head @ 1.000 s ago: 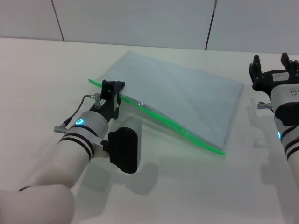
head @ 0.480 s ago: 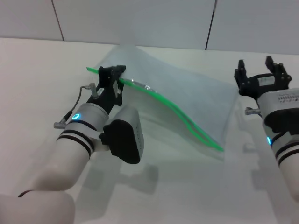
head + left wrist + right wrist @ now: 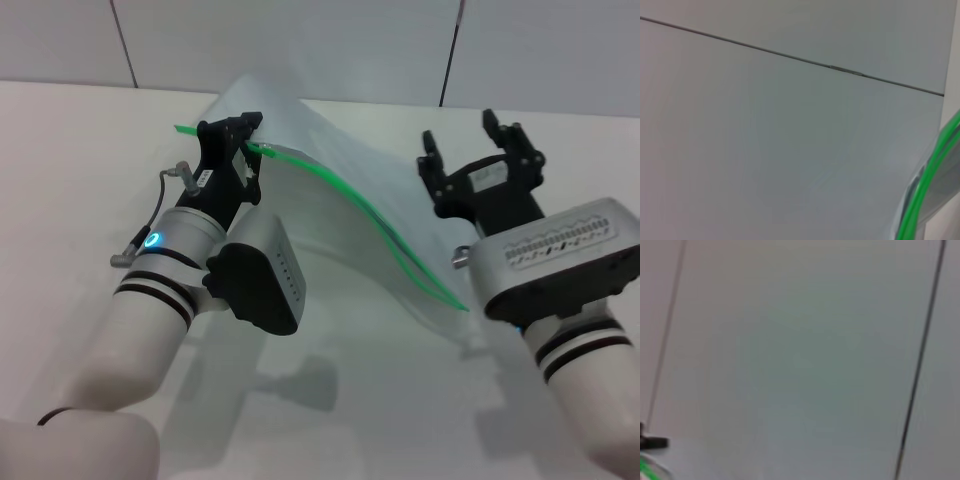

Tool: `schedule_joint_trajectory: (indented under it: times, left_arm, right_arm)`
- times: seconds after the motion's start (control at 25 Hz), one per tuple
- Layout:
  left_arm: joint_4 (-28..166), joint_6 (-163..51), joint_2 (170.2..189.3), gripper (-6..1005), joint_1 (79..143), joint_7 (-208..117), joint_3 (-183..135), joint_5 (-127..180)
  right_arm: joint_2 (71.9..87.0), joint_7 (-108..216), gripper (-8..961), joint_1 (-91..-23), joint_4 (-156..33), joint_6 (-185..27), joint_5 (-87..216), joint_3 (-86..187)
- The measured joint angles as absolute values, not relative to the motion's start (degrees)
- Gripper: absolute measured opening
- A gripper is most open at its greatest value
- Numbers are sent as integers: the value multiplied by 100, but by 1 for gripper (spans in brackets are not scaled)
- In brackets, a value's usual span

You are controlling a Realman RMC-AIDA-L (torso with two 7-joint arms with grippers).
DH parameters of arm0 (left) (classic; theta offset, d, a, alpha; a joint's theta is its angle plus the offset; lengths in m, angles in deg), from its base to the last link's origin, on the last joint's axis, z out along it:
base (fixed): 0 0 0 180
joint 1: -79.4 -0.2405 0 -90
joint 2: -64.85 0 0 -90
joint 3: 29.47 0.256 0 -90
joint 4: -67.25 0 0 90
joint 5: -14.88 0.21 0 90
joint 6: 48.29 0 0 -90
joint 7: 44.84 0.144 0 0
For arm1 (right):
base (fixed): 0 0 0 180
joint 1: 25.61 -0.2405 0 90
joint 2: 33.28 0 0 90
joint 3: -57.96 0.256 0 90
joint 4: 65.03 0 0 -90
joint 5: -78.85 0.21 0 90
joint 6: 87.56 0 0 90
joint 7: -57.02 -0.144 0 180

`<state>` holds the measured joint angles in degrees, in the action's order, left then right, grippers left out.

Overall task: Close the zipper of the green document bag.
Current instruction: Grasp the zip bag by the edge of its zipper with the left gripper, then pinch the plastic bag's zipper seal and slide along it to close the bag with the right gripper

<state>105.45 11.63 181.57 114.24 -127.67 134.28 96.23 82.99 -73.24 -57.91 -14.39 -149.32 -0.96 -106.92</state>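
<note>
The green document bag [image 3: 330, 150] is a translucent pale blue-grey pouch, lifted off the white table at its left end and sagging down to the right. The zipper [image 3: 352, 203] runs as a bright green strip along the bag's near edge. It also shows in the left wrist view as a green zipper strip [image 3: 926, 187]. My left gripper [image 3: 236, 135] is shut on the zipper near its raised left end. My right gripper [image 3: 482, 152] hangs open above the bag's right part, apart from it. I cannot make out the slider tab.
The white table [image 3: 400, 400] spreads under both arms. A grey panelled wall [image 3: 300, 40] stands close behind the bag. My left arm's dark wrist camera housing [image 3: 255, 285] hangs just in front of the bag's near edge.
The left gripper has lifted the bag's left end higher, bending the bag more. The right arm has swung left and toward the bag, its gripper now over the bag's right part.
</note>
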Motion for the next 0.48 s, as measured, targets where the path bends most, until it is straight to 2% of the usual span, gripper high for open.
schedule_joint_trajectory:
  times: [0.48]
  left_arm:
    - [10509,1172,18141,55,11438,-12784,13427,9627]
  right_arm:
    - [8282,-7081,665,-5678,-983,-14806,-748,-10702]
